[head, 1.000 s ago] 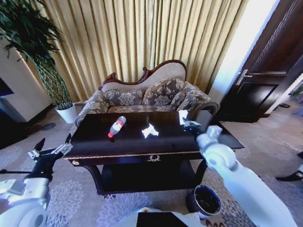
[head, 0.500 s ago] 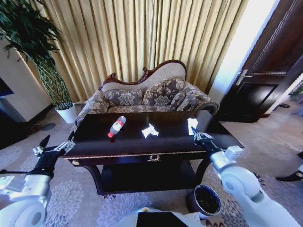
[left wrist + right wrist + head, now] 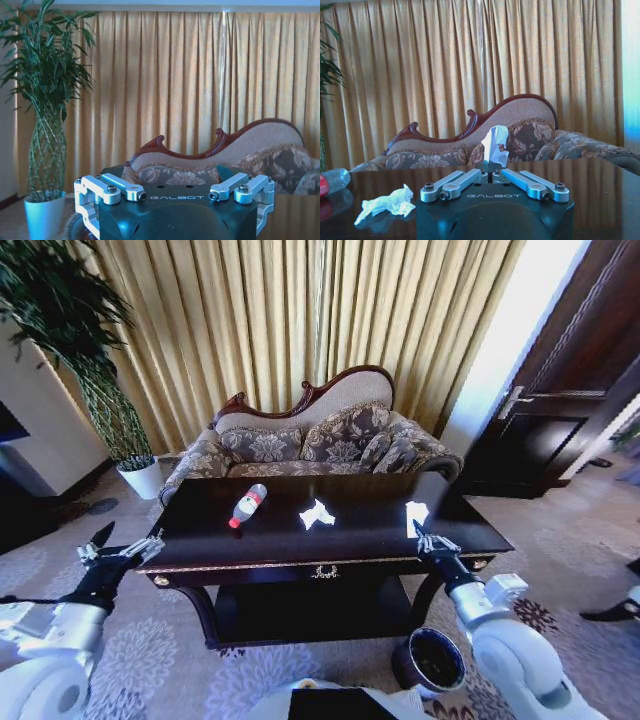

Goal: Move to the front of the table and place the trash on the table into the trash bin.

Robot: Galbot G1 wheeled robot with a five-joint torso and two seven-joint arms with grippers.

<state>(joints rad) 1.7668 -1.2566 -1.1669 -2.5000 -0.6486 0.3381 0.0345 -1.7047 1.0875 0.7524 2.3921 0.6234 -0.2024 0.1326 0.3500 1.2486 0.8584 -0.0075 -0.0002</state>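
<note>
The dark glossy table (image 3: 200, 535) stands in front of me. On it lie a clear bottle (image 3: 247, 506) with a red label and a crumpled paper scrap (image 3: 317, 515) near the middle. My right gripper (image 3: 421, 531) is over the table's right front edge, shut on a second white paper scrap (image 3: 416, 511). In the right wrist view that held scrap (image 3: 495, 145) stands up from the closed fingertips (image 3: 483, 175), with the loose scrap (image 3: 387, 205) and the bottle (image 3: 332, 181) beyond. My left gripper (image 3: 122, 551) hangs open off the table's left end. The trash bin (image 3: 432, 662) sits on the floor below the right arm.
A patterned sofa (image 3: 310, 445) stands right behind the table, with yellow curtains behind it. A white plant pot (image 3: 141, 478) with a tall plant is at the back left. A dark door (image 3: 560, 410) is at the right. Carpet lies open on both sides.
My right gripper has drawn back from the table's far right toward its front edge, carrying the paper scrap. The left gripper has risen slightly toward the table's left end.
</note>
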